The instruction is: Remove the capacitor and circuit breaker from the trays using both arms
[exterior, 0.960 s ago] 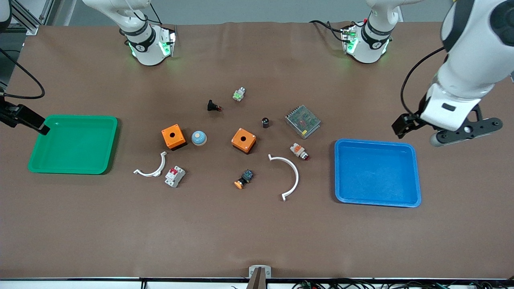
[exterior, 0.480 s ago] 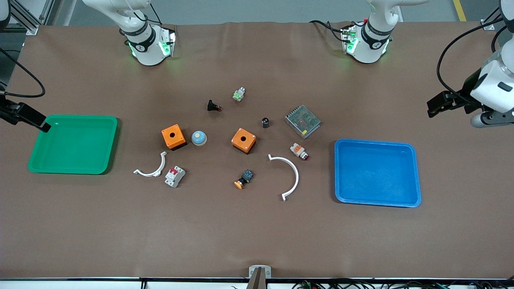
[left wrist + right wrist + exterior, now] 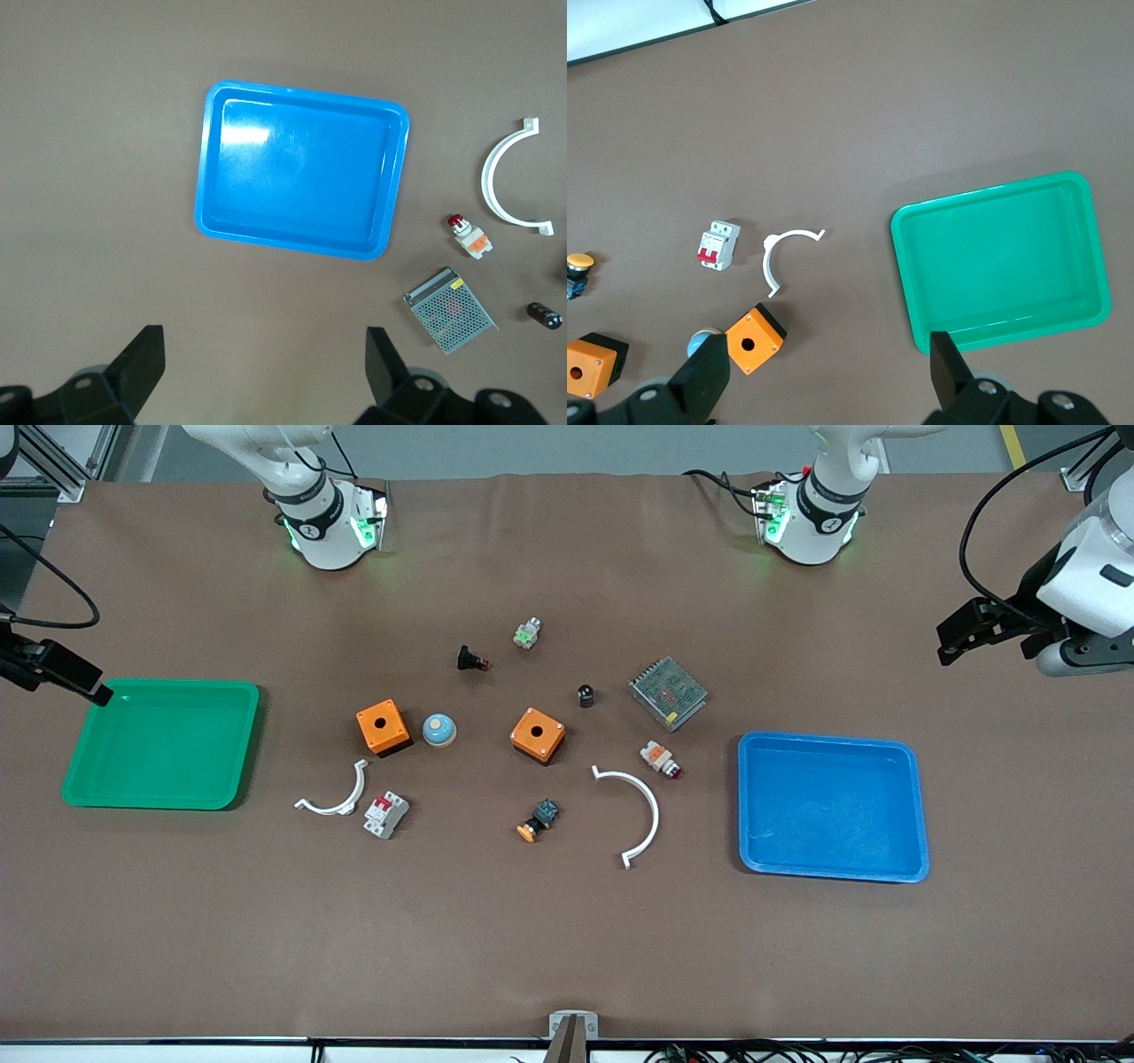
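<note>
The capacitor (image 3: 585,695), a tiny black cylinder, stands mid-table beside the metal mesh box; it also shows in the left wrist view (image 3: 545,314). The breaker (image 3: 386,814), white-grey with red levers, lies beside a small white arc; it also shows in the right wrist view (image 3: 718,245). My left gripper (image 3: 961,631) is up over bare table at the left arm's end, open and empty (image 3: 264,367). My right gripper (image 3: 75,679) hangs over the green tray's corner at the right arm's end, open and empty (image 3: 826,372).
A blue tray (image 3: 833,806) lies toward the left arm's end, a green tray (image 3: 159,744) toward the right arm's. Between them lie two orange boxes (image 3: 383,726) (image 3: 537,734), a blue dome (image 3: 438,730), a mesh box (image 3: 668,693), two white arcs, several push-buttons.
My left arm has swung away from the blue tray toward the table's end and the robots' side. My right gripper has shifted slightly. Nothing on the table has moved.
</note>
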Robot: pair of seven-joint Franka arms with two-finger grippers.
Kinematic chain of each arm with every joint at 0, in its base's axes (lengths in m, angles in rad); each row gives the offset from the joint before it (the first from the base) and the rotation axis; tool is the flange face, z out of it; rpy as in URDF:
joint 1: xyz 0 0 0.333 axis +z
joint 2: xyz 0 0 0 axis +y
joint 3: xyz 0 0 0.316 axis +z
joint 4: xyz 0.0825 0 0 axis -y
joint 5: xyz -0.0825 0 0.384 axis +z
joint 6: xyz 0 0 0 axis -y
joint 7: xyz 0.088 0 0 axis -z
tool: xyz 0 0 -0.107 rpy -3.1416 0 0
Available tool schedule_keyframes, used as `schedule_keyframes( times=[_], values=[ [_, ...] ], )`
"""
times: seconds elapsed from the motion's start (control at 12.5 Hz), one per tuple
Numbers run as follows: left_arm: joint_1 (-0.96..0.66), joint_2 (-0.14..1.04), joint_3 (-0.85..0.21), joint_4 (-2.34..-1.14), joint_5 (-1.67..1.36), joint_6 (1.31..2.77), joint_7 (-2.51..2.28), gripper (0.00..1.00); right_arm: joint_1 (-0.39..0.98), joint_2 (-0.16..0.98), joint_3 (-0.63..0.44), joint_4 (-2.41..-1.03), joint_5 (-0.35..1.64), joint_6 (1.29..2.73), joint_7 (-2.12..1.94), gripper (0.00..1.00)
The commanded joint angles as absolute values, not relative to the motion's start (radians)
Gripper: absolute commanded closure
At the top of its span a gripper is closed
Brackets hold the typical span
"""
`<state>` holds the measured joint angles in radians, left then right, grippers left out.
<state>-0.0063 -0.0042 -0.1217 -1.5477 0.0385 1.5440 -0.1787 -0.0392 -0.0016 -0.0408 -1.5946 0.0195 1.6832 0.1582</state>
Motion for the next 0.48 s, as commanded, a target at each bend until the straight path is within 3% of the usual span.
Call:
schedule_keyframes(
  times=[0.0,0.4],
  values=[
    [-0.009,-0.011,-0.118,-1.548,0.021,1.537,-0.172,0.0,-0.055,-0.025,-0.023,-1.606,0.008,1.675,0.147,0.0],
    [-0.009,-0.012,-0.138,-1.545,0.032,1.514,-0.176,0.0,-0.061,-0.025,-0.018,-1.606,0.008,1.674,0.147,0.0]
  ],
)
